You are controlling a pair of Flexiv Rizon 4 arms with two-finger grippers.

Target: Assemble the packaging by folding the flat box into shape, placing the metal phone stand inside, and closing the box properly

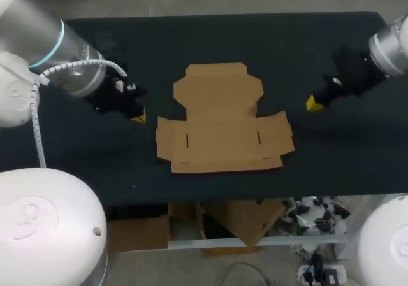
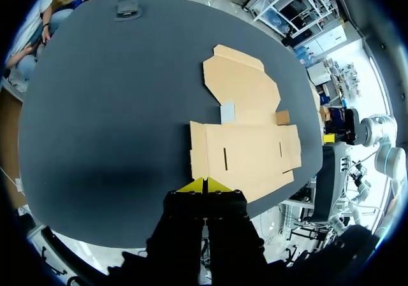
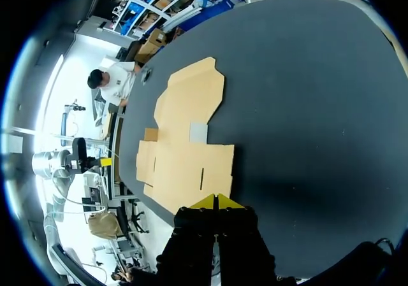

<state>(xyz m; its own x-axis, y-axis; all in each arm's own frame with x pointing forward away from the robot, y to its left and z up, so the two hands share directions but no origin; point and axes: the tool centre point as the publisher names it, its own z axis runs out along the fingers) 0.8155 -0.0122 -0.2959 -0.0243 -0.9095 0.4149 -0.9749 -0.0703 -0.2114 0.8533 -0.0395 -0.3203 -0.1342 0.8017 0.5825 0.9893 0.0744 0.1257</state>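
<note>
One flat box (image 1: 223, 120), brown cardboard, lies unfolded mid-table (image 1: 159, 44) with flaps spread and two slits showing. Left gripper (image 1: 138, 116) and right gripper (image 1: 314, 103) flank it, fingers pressed together, holding nothing.

Matt cardboard box (image 1: 220, 130) (uncoated) on a seemingly cloth-covered table (image 1: 331, 162).

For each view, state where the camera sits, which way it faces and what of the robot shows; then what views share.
Head view: above and behind, looking down on the table; left arm and right arm enter from the sides.
Left wrist view: on the left wrist, looking along the left gripper towards the flat box.
Right wrist view: on the right wrist, along the right gripper.
Shared: the flat box.
</note>
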